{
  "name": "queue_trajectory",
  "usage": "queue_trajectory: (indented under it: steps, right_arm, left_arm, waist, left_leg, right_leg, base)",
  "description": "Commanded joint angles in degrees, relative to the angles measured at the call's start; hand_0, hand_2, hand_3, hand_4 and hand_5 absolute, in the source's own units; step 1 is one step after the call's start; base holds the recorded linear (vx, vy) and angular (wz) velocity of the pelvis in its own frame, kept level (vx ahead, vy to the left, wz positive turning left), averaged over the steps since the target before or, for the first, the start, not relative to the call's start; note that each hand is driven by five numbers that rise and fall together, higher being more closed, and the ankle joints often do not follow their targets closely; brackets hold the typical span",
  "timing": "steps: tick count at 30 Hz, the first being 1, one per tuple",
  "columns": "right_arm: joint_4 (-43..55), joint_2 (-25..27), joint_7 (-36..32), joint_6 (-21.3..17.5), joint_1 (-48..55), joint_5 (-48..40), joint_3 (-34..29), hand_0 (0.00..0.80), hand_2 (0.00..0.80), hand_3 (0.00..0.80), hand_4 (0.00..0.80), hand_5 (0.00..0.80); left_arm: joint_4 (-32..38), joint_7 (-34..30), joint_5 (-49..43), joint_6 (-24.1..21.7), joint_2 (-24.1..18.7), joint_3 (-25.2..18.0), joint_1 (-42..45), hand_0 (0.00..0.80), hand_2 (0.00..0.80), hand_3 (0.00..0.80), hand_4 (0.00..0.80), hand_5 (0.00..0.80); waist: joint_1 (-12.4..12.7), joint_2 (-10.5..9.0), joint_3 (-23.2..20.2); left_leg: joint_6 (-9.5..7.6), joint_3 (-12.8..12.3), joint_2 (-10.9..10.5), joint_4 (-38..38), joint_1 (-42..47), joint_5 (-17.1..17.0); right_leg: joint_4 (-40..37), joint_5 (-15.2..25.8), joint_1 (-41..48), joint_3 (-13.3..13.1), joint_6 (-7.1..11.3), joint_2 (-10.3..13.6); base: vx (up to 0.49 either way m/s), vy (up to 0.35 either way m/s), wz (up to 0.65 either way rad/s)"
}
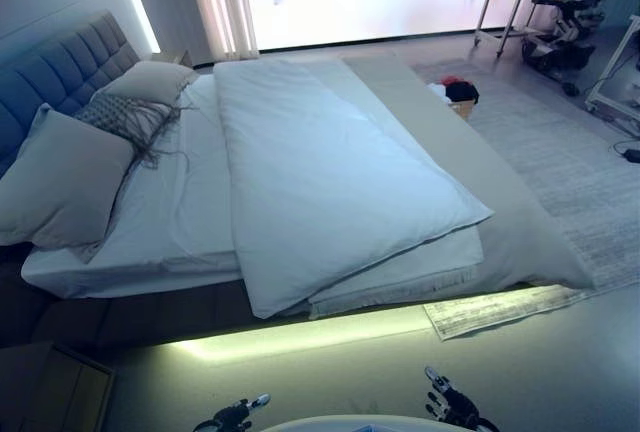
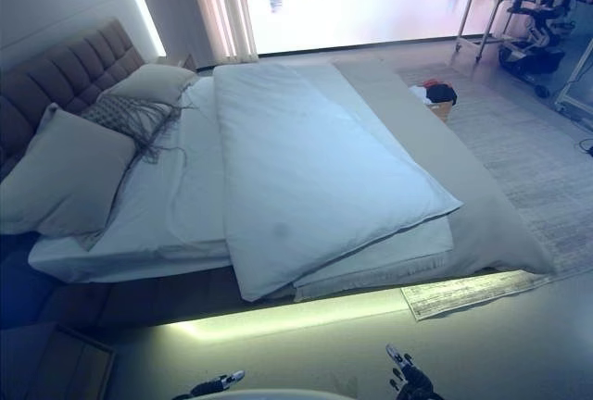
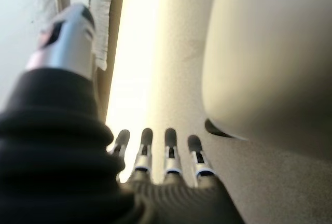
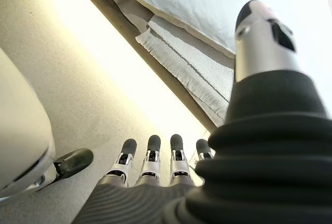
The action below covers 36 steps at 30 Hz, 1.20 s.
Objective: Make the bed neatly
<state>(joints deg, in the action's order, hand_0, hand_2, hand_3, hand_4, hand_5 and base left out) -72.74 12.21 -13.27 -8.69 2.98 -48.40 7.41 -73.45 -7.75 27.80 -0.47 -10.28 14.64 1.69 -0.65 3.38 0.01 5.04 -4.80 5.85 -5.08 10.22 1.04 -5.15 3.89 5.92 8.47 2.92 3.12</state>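
Note:
A bed (image 1: 150, 232) with a padded grey headboard (image 1: 60, 72) fills the middle of the eye views. A white duvet (image 1: 320, 182) lies folded lengthwise on the side of the mattress away from the pillows, its near corner hanging over the bed's near edge. Two pale pillows (image 1: 60, 177) and a fringed grey cushion (image 1: 125, 117) lie by the headboard. My left hand (image 1: 235, 415) and right hand (image 1: 452, 404) hang low over the floor, short of the bed, fingers straight and empty. The wrist views show the left hand's fingers (image 3: 148, 151) and the right hand's fingers (image 4: 153, 156) extended.
A glowing light strip (image 1: 310, 332) runs under the bed's near edge. A pale fringed rug (image 1: 560, 182) lies on the floor past the bed, with a small basket of clothes (image 1: 460, 97) on it. Exercise equipment and a white table (image 1: 520, 2) stand by the window.

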Motion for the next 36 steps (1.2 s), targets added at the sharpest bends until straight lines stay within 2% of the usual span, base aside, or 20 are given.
queue_trajectory:
  steps: [1,11,19,21,24,26,28,29,31,33,34,36]
  right_arm:
    - [-2.99,-1.92,0.95,-1.53,-4.12,1.05,-0.62,0.0,0.0,0.0,0.0,0.0]
    - [-4.11,-1.77,2.98,-0.55,-4.2,3.4,-0.15,0.0,0.0,0.0,0.0,0.0]
    - [-5.45,-1.36,3.84,4.23,-4.62,5.81,0.26,0.0,0.0,0.0,0.0,0.0]
    - [-5.69,-1.44,4.74,4.4,-4.6,6.2,0.55,0.0,0.0,0.0,0.0,0.0]
    - [-5.69,-1.51,5.25,6.27,-5.08,5.63,0.48,0.0,0.0,0.0,0.0,0.0]
    - [-5.52,-1.44,5.05,7.15,-5.31,6.14,0.64,0.0,0.0,0.0,0.0,0.0]
    - [-5.06,-0.87,4.21,8.42,-5.5,6.42,1.16,0.0,0.0,0.0,0.0,0.0]
    - [-4.93,-0.58,4.46,8.68,-5.56,7.25,1.34,0.0,0.0,0.0,0.0,0.0]
    - [-5.14,0.0,4.99,8.64,-5.74,8.17,1.59,0.0,0.0,0.0,0.0,0.0]
    - [-5.65,0.78,4.89,8.61,-5.99,9.22,1.37,0.0,0.0,0.0,0.0,0.0]
    - [-5.86,1.0,4.39,8.34,-5.92,9.56,1.33,0.0,0.0,0.0,0.0,0.0]
    - [-5.94,1.27,3.18,7.35,-5.63,9.38,1.51,0.0,0.0,0.0,0.0,0.0]
  left_arm:
    - [-3.96,0.13,-0.85,-0.1,0.38,0.35,-3.16,0.0,0.0,0.0,0.0,0.0]
    - [-3.78,-1.12,0.57,0.5,0.22,0.33,-3.32,0.0,0.0,0.0,0.0,0.0]
    - [-4.44,-0.46,-0.91,0.7,0.05,0.0,-4.14,0.0,0.0,0.0,0.0,0.0]
    - [-4.64,-0.49,-1.48,0.52,0.1,-0.01,-4.3,0.0,0.0,0.0,0.0,0.0]
    - [-4.6,0.03,-2.01,0.18,0.41,-0.15,-4.6,0.0,0.0,0.0,0.0,0.0]
    - [-4.19,0.41,-1.92,-0.18,0.55,-0.29,-4.89,0.0,0.0,0.0,0.0,0.0]
    - [-3.86,0.35,-1.58,-1.26,0.62,-0.35,-5.57,0.0,0.0,0.0,0.0,0.0]
    - [-3.7,0.19,-1.02,-1.48,0.63,-0.48,-5.77,0.0,0.0,0.0,0.0,0.0]
    - [-3.64,0.55,0.01,-1.72,0.74,-0.82,-5.79,0.0,0.0,0.0,0.0,0.0]
    - [-3.54,0.94,0.5,-1.6,0.57,-1.01,-5.2,0.0,0.0,0.0,0.0,0.0]
    - [-3.66,1.16,0.69,-1.42,0.61,-0.85,-4.89,0.0,0.0,0.0,0.0,0.0]
    - [-4.22,1.39,1.08,-1.64,0.75,-0.61,-4.1,0.0,0.0,0.0,0.0,0.0]
  waist:
    - [-0.61,-3.17,0.4]
    - [-0.81,-3.21,0.74]
    - [-1.03,-4.02,1.46]
    - [-1.02,-4.31,1.57]
    - [-1.13,-5.07,1.89]
    - [-1.05,-5.86,2.53]
    - [-0.47,-6.48,4.11]
    - [-0.17,-6.41,4.87]
    - [0.31,-5.66,5.86]
    - [0.6,-4.35,6.11]
    - [0.87,-3.64,6.08]
    - [1.85,-3.01,6.28]
  left_leg:
    - [-3.55,-2.82,-3.83,0.08,-1.72,0.97]
    - [-3.47,-2.94,-3.46,0.08,-1.82,0.68]
    - [-3.3,-2.85,-2.4,0.65,-1.62,0.3]
    - [-3.15,-2.77,-2.07,1.5,-1.56,0.43]
    - [-2.75,-3.01,-1.29,6.03,-2.57,1.46]
    - [-2.54,-3.34,-1.13,11.98,-5.05,1.79]
    - [-1.68,-2.26,-0.71,22.87,-12.16,-2.25]
    - [-1.2,-1.44,-0.72,25.22,-14.63,-4.05]
    - [-0.72,-1.24,-1.3,22.5,-16.31,-5.73]
    - [-0.6,-2.76,-0.69,12.65,-15.6,-6.74]
    - [-0.11,-3.05,-0.15,7.0,-15.56,-8.84]
    - [0.88,-1.29,0.54,1.13,-17.06,-12.98]
  right_leg:
    - [0.15,-3.0,1.79,-0.14,1.27,0.41]
    - [0.21,-3.01,1.71,-0.23,1.06,0.1]
    - [0.86,-3.62,1.7,-1.01,0.17,-1.18]
    - [1.34,-3.96,1.8,-1.09,-0.08,-1.37]
    - [2.84,-4.5,1.5,-1.21,-0.76,-1.45]
    - [3.71,-4.51,1.24,-1.34,-1.41,-1.18]
    - [4.39,-4.58,1.48,-1.25,-2.64,-1.33]
    - [4.68,-4.68,1.8,-1.55,-2.84,-1.44]
    - [4.9,-5.27,2.6,-2.29,-2.58,-1.73]
    - [4.82,-6.48,3.5,-2.7,-2.26,-2.36]
    - [4.56,-7.01,4.23,-2.84,-2.25,-2.9]
    - [4.26,-8.1,6.03,-4.08,-2.25,-3.59]
  base:
    - [0.0,0.0,0.0]
    - [0.007,-0.015,0.0]
    - [0.031,-0.085,0.0]
    - [0.049,-0.116,-0.01]
    - [0.049,-0.125,-0.02]
    - [0.012,-0.126,-0.04]
    - [0.006,-0.128,-0.03]
    - [0.065,-0.022,-0.09]
    - [0.155,0.092,-0.19]
    - [0.272,0.176,-0.15]
    - [0.334,0.182,-0.13]
    - [0.333,0.147,-0.08]
